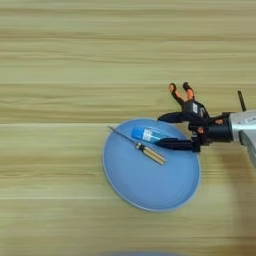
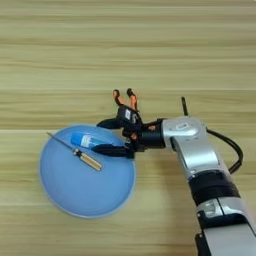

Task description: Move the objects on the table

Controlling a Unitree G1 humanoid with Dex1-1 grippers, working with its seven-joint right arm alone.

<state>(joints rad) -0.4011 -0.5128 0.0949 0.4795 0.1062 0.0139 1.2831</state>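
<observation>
**Gripper open over the plate's right rim, tube just inside**

The table (image 1: 60, 55) spreads far beyond everything else. On it sits the blue plate (image 1: 150, 192), and all else is placed from that plate. The right arm (image 2: 200, 155) reaches in from the plate's right, its gripper (image 2: 111, 136) over the upper right rim with the two black fingers spread wide — the tube's right end still between them. The blue tube (image 1: 145, 134) lies inside the plate near its upper rim, its left end beyond the fingertips. It looks released rather than held.

The pliers (image 1: 181, 95) lie on the table just above and right of the plate, partly hidden behind the gripper. The screwdriver (image 1: 142, 147) lies slantwise inside the plate, its yellowish handle toward the centre, just below the tube.

If the step is letting go of the tube, the gripper had best draw back level and clear of the rim — neither nudging the tube nor catching the pliers behind it.
</observation>
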